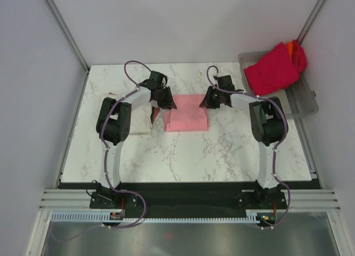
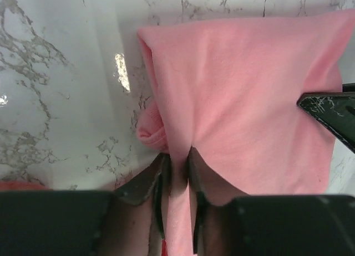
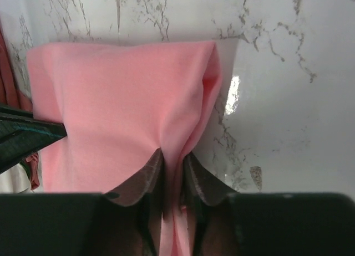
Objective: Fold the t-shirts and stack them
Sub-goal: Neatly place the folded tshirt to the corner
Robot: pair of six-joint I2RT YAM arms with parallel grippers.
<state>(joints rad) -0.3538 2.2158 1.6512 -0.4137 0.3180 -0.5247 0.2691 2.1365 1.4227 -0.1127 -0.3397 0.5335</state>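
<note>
A light pink t-shirt (image 1: pixel 188 114) lies folded into a rectangle on the marble table, between my two grippers. My left gripper (image 1: pixel 165 100) is shut on its far left edge; the left wrist view shows the pink t-shirt (image 2: pixel 244 101) pinched between the fingers (image 2: pixel 158 175). My right gripper (image 1: pixel 212 98) is shut on its far right edge; the right wrist view shows the pink t-shirt (image 3: pixel 122 112) pinched the same way. A cream-white folded t-shirt (image 1: pixel 141 123) lies left of it, with dark red cloth (image 1: pixel 156 113) sticking out from under it. A crimson t-shirt (image 1: pixel 274 67) with orange cloth (image 1: pixel 290 45) lies heaped on the tray.
A grey translucent plastic tray (image 1: pixel 302 98) stands at the back right corner of the table (image 1: pixel 222 150). White walls and metal frame posts enclose the table. The black strip with the arm bases runs along the near edge.
</note>
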